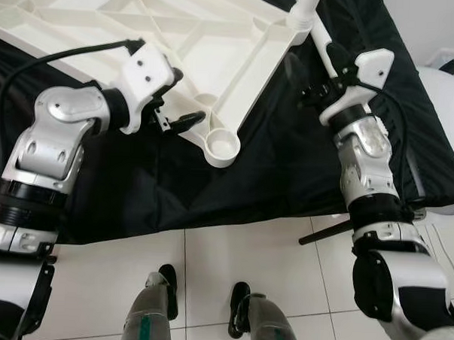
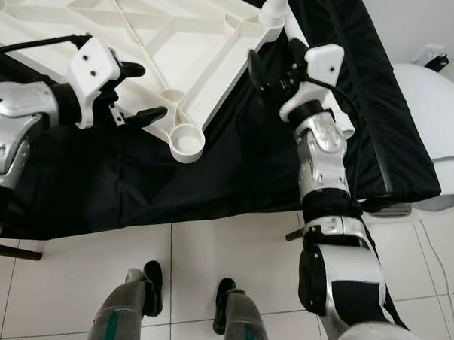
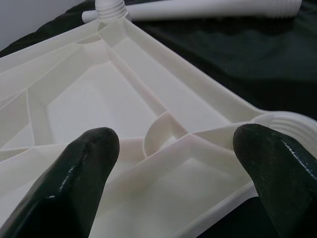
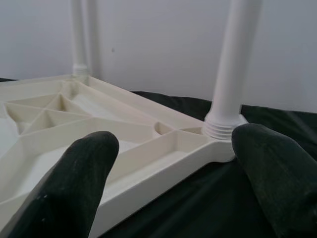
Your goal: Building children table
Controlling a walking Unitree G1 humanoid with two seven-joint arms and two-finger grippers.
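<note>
A white plastic table top lies upside down on a black cloth, ribs facing up. Its near corner has an empty round leg socket. At the far right corner stands a white leg, and a second leg rises at a farther corner. One loose leg lies on the cloth beside that corner. My left gripper is open, its fingers astride the top's near edge just left of the empty socket. My right gripper hangs open just short of the standing leg, holding nothing.
The cloth covers a raised surface whose front edge is above a white tiled floor. A white rounded object stands at the right. A thin black rod sticks out from beneath the cloth's front edge under my right arm. My feet stand close to the cloth's edge.
</note>
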